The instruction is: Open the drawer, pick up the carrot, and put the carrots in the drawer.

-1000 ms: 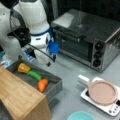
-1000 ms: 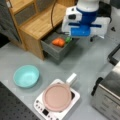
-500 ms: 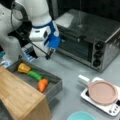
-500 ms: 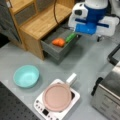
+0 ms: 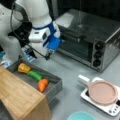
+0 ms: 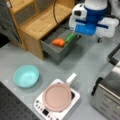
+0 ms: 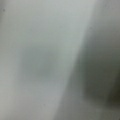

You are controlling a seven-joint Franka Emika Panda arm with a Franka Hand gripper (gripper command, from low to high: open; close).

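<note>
The drawer [image 5: 53,86] stands pulled out from the wooden-topped cabinet [image 5: 20,97], with the carrot [image 5: 42,84] lying inside beside a green toy vegetable [image 5: 34,75] and a yellow piece [image 5: 23,68]. The gripper [image 5: 48,55] hangs above the grey table [image 5: 72,67], apart from the drawer and near the toaster oven [image 5: 95,42]; its jaws are fully open.

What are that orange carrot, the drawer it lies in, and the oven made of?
The carrot looks like smooth moulded plastic with uniform colour. The drawer seems to be matt grey plastic or painted metal; I cannot tell which. The oven looks like brushed metal, with a silvery sheen and a reflective top.
</note>
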